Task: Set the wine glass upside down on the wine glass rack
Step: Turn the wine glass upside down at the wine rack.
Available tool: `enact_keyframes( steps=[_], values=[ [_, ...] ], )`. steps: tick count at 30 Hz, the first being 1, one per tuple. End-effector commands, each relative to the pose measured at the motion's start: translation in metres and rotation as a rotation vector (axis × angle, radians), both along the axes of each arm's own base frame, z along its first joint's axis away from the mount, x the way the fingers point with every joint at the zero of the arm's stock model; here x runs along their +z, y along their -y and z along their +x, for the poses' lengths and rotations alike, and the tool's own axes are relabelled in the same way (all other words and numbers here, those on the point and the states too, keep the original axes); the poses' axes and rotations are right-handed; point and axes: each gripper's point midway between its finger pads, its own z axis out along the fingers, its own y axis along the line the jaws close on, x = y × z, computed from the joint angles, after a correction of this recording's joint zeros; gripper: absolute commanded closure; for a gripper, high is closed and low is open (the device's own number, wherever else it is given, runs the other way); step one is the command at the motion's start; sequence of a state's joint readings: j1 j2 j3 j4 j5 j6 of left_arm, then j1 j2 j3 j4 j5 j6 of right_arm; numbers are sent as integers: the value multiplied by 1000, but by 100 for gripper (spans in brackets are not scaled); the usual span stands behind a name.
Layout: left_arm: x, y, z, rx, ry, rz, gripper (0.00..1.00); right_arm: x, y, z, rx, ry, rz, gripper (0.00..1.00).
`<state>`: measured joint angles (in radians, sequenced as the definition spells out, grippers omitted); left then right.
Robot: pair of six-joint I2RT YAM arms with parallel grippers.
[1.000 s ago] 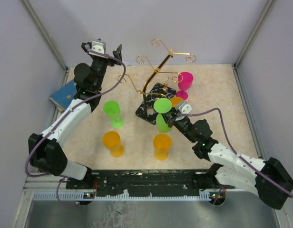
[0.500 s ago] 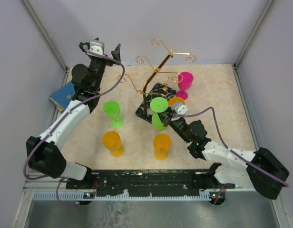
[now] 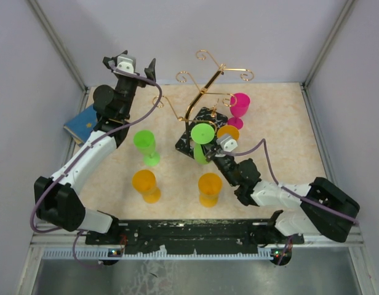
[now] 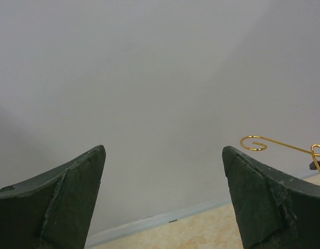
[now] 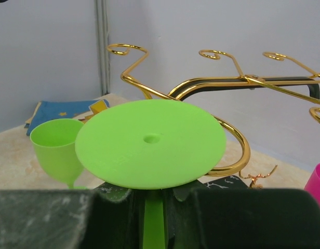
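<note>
right end effector [image 5: 155, 218] – holds wine glass [image 5: 149, 142] | foot just beside rack [image 3: 187, 142]

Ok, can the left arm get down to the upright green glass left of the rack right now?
Probably yes. The left gripper is open, empty and raised at the far left. The upright green glass stands free nearby, apart from the nearest orange glass, and nothing appears to lie between gripper and glass.
</note>
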<state>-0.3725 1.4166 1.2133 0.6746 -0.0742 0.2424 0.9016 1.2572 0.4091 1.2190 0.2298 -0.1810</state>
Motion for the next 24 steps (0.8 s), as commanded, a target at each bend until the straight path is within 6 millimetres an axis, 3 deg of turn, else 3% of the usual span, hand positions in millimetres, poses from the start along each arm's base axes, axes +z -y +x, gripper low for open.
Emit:
enact_keyframes(
  steps=[1,12,24],
  values=[
    [20,-8,-13,11,68,-8,1,35,19,12,-129,74,117,100],
    [23,-9,-13,22,84,-3,1,37,21,26,-202,61,147,97],
    [21,-8,-8,23,92,0,1,35,39,38,-333,48,132,97]
  ],
)
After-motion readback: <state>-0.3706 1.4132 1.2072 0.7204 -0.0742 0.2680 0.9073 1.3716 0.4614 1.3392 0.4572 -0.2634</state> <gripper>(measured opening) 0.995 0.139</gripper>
